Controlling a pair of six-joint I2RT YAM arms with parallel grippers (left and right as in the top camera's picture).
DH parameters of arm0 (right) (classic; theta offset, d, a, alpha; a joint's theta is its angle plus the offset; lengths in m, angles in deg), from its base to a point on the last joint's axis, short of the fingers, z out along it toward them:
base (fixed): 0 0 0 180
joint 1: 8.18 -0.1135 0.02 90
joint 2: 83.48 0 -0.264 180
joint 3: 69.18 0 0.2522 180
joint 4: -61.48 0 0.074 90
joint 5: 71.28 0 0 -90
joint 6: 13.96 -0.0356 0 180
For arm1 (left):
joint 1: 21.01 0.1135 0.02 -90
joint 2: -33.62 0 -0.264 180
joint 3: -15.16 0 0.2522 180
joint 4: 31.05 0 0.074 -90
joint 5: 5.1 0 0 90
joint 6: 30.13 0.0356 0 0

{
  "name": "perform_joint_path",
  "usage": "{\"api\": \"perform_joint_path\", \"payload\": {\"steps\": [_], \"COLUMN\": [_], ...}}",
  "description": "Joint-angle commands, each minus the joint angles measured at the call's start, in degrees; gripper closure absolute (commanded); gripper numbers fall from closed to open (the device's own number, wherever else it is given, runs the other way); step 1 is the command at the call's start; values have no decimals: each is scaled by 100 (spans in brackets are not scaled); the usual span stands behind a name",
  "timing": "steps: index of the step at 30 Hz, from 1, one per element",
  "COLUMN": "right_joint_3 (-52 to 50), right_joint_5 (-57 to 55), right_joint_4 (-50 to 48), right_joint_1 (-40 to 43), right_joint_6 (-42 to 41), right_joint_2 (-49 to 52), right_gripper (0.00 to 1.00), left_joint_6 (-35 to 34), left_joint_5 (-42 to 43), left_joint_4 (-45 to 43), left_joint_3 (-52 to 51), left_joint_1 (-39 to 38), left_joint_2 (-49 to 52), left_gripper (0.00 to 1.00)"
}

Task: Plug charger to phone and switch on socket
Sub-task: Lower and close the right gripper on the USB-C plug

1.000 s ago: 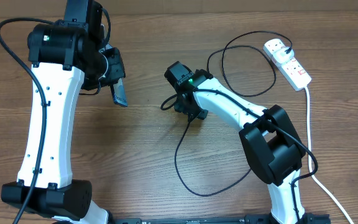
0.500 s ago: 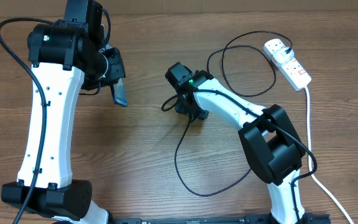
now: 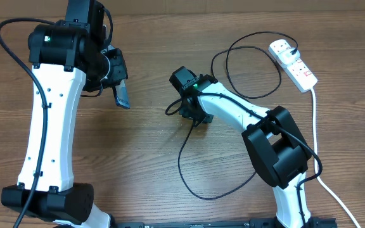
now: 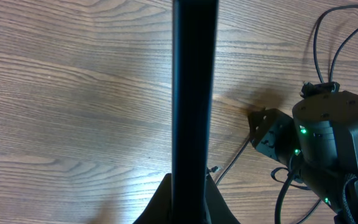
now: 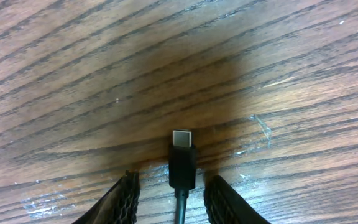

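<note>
My left gripper [image 3: 118, 85] is shut on the phone [image 3: 123, 95] and holds it edge-on above the table. In the left wrist view the phone [image 4: 194, 93] is a dark upright bar. The charger's black cable [image 3: 181, 164] loops over the table and runs up to the white socket strip [image 3: 294, 63] at the far right. My right gripper [image 3: 187, 109] is low over the table. In the right wrist view its fingers [image 5: 174, 180] are open, either side of the charger's connector tip [image 5: 183, 158], which lies flat on the wood and touches neither finger.
The strip's thick white lead [image 3: 315, 126] runs down the right side to the front edge. The right arm's wrist [image 4: 328, 143] shows at the right of the left wrist view. Bare wood lies between the two arms.
My right gripper has shifted slightly right and toward the front over the connector. The left arm and phone have barely moved.
</note>
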Motion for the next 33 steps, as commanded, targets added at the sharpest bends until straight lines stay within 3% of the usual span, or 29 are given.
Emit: {"api": "perform_joint_path", "payload": {"steps": [1,15,20,33], "right_joint_3": [-83,-81,-79,378], "right_joint_5": [59,387,413,881], "right_joint_4": [-28,-4,-11,271], "right_joint_1": [46,203,203,205], "right_joint_6": [-2,11,74,481], "right_joint_2": [245,433,433,63], "right_gripper": [66,82,96,94], "left_joint_6": [7,7,7,4], "left_joint_5": [42,44,42,48], "left_joint_4": [-28,-72,-74,-166], "left_joint_3": [2,2,2,2], "left_joint_1": [-55,-55,-55,-55], "left_joint_2": [-35,-35,-35,-35], "left_gripper": [96,96,96,96]}}
